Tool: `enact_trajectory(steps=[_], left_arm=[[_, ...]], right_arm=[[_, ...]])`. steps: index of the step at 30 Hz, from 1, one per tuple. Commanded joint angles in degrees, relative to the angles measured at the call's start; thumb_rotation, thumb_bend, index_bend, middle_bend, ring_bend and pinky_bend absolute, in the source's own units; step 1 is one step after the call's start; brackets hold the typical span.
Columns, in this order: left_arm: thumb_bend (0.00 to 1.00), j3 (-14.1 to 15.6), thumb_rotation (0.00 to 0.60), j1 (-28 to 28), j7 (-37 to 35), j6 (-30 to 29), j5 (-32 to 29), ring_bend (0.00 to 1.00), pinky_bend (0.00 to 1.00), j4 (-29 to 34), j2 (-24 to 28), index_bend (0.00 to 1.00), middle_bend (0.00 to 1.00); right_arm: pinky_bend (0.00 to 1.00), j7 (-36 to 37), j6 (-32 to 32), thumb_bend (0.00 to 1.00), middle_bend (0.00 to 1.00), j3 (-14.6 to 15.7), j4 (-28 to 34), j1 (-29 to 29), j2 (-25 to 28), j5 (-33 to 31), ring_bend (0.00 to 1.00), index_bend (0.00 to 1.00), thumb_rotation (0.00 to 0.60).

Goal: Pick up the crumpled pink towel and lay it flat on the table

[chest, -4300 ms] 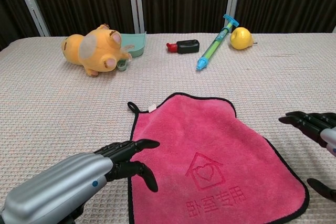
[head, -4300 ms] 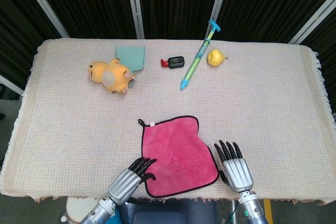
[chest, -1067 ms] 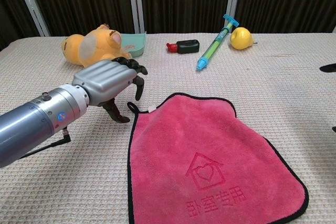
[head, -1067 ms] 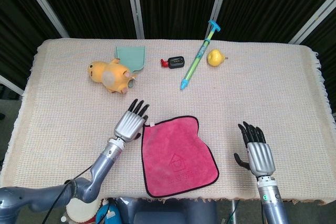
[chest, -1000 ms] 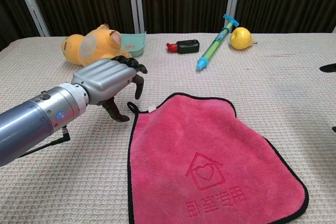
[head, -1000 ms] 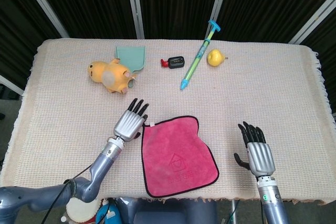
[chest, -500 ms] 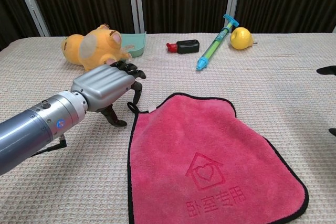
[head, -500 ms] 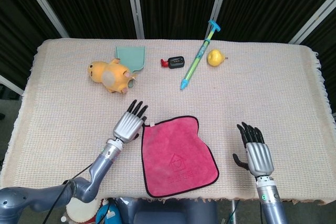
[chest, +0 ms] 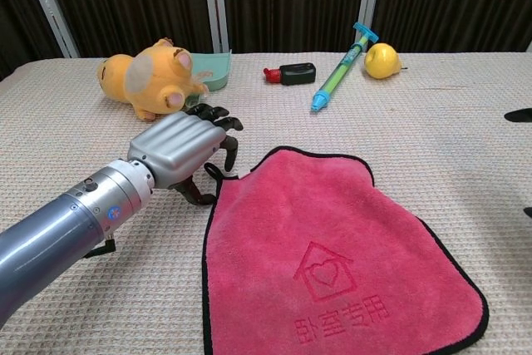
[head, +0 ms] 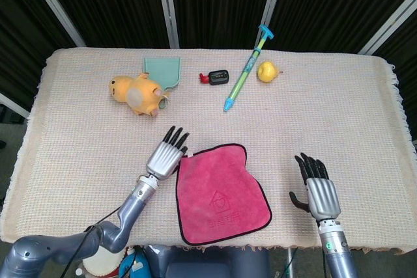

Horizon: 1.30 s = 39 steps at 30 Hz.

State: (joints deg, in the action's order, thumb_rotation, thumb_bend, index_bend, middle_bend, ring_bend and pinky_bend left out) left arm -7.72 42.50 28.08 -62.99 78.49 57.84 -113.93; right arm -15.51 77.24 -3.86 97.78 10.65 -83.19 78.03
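The pink towel (head: 220, 192) is being left spread flat on the counter (head: 339, 115). The left hand (head: 167, 156), fingers apart and grasping nothing, is being held at its far left corner. The right hand (head: 316, 187) is being kept released, well apart.

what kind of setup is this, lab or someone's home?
Most likely a lab or data-collection booth, not a home. The table has a woven cloth cover and dark curtains on metal poles behind it, and unrelated props sit on it: a plush toy, a toy syringe and a pink towel.
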Motion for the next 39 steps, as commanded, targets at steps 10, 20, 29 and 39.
enact_trajectory(steps=[10, 20, 29, 39], left_arm=[[0.19, 0.3, 0.6, 0.1, -3.0, -2.6, 2.8, 0.0, 0.05, -1.8, -1.6, 0.45, 0.11], [0.27, 1.5, 0.6, -0.5, -3.2, -1.5, 3.3, 0.0, 0.05, -1.6, -1.4, 0.47, 0.12], [0.33, 1.5, 0.6, -0.5, -3.5, -1.1, 3.6, 0.0, 0.05, -1.7, -1.6, 0.51, 0.13], [0.41, 1.8, 0.6, -1.1, -3.5, -0.8, 3.5, 0.0, 0.05, -1.7, -1.2, 0.53, 0.13]], right_arm=[[0.0, -0.3, -0.4, 0.35, 0.0, 0.1, 0.3, 0.2, 0.1, -0.2, 0.0, 0.0, 0.6], [0.0, -0.4, -0.3, 0.35, 0.0, 0.5, 0.4, 0.1, 0.0, 0.1, 0.0, 0.0, 0.6], [0.0, -0.2, -0.4, 0.35, 0.0, 0.5, 0.4, 0.1, 0.0, 0.1, 0.0, 0.0, 0.6], [0.0, -0.1, -0.5, 0.35, 0.0, 0.6, 0.5, 0.1, 0.0, 0.2, 0.0, 0.0, 0.6]])
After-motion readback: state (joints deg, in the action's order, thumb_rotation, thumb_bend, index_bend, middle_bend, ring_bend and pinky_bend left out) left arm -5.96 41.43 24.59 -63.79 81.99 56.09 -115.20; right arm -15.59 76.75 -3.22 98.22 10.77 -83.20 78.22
